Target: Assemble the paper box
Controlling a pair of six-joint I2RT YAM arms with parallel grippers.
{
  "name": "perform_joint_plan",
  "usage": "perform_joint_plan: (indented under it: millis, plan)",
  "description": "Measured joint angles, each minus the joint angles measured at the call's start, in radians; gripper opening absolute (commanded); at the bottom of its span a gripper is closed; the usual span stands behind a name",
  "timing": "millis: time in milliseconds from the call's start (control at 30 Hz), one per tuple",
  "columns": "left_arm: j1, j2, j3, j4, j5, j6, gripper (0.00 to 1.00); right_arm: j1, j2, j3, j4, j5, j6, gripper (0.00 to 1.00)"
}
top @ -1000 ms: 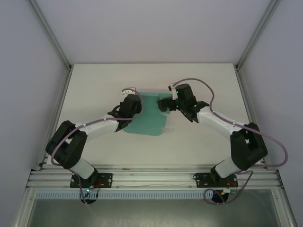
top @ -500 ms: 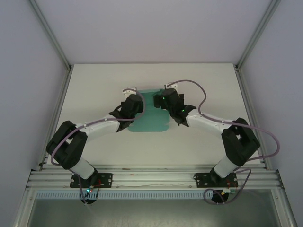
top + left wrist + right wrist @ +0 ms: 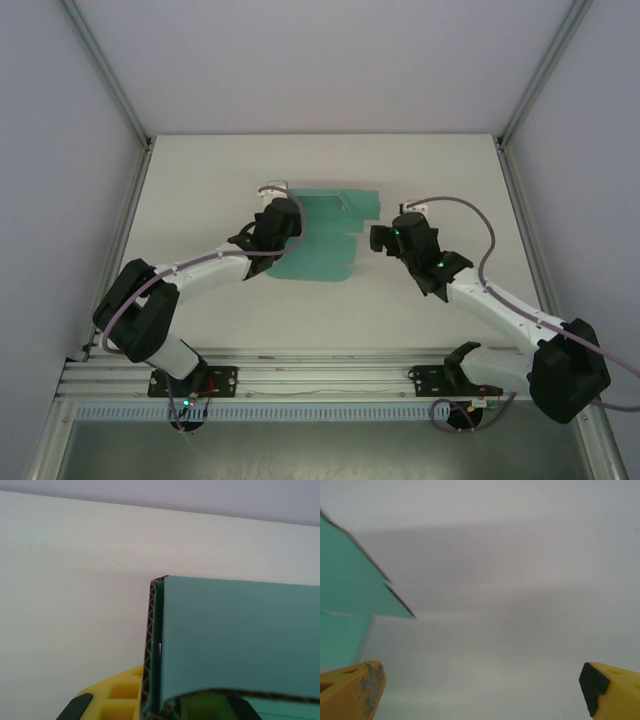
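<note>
paper box (image 3: 325, 235): teal card sheet, partly folded, mid-table (image 3: 200, 180) between the arms
left gripper (image 3: 283, 222): stays clenched on the sheet's folded left edge
right gripper (image 3: 380, 238): jaws wide apart, empty; it has drawn back off the card and sits just beside its right edge
change: the far flaps now lie uncovered
meaning: left fold pinned, right arm probably lining up for another flap
</note>
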Motion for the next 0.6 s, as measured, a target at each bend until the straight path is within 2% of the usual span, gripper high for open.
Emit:
perform_joint_plan:
  millis: [200,600]
  plan:
    - [0.000,-0.023,0.000,0.001,0.034,0.007,0.00,-0.072,0.082,0.006,0.012,-0.086,0.011,1.00]
    - [0.008,-0.023,-0.002,-0.002,0.072,0.038,0.00,-0.077,0.205,0.121,0.103,-0.282,-0.011,1.00]
